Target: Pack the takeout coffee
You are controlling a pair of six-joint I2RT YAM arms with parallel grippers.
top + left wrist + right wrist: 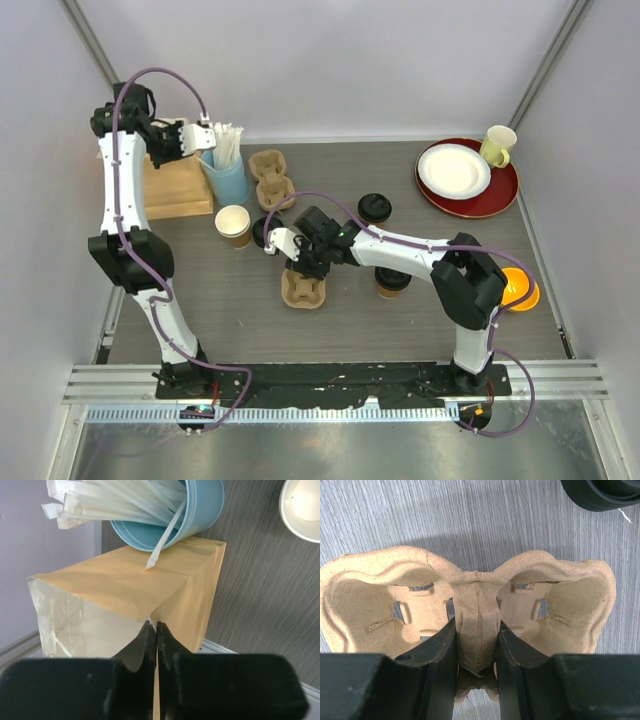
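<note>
One takeout coffee cup (392, 282), brown kraft with a black lid, stands by my right forearm. A second kraft cup (233, 225) (302, 507) stands open with no lid, right of the paper bag (175, 185) (125, 585). My left gripper (205, 140) (153, 625) is shut on the bag's top rim. My right gripper (290, 255) (477, 625) is shut on the centre ridge of a pulp cup carrier (303, 288) (375, 600) on the table. Another kraft cup with a black lid (375, 207) stands behind it; another black lid (265, 232) (600, 492) shows beside the gripper.
A light-blue cup of wrapped straws (225, 175) (170, 510) stands against the bag. A second pulp carrier (272, 178) lies behind the open cup. Back right, a red plate (495, 200) carries a white plate and a yellow mug (498, 145). An orange dish (520, 290) is near the right arm.
</note>
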